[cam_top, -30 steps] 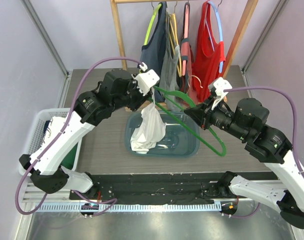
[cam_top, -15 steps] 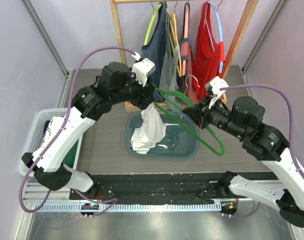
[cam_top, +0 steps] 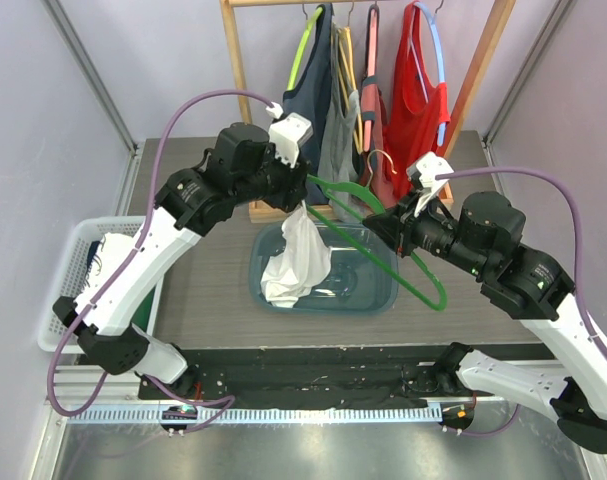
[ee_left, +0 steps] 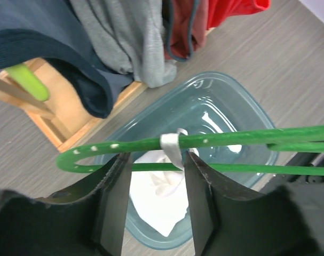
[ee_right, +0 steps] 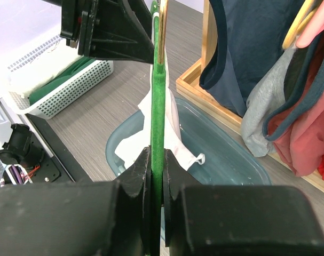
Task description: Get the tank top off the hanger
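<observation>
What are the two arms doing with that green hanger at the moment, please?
The right gripper is clamped on the green hanger, holding it out above a teal bin. A white tank top hangs from the hanger by one strap looped over the bar, drooping into the bin. The left gripper, jaws open, sits at that strap with a finger on either side. The top is not yet off the hanger.
</observation>
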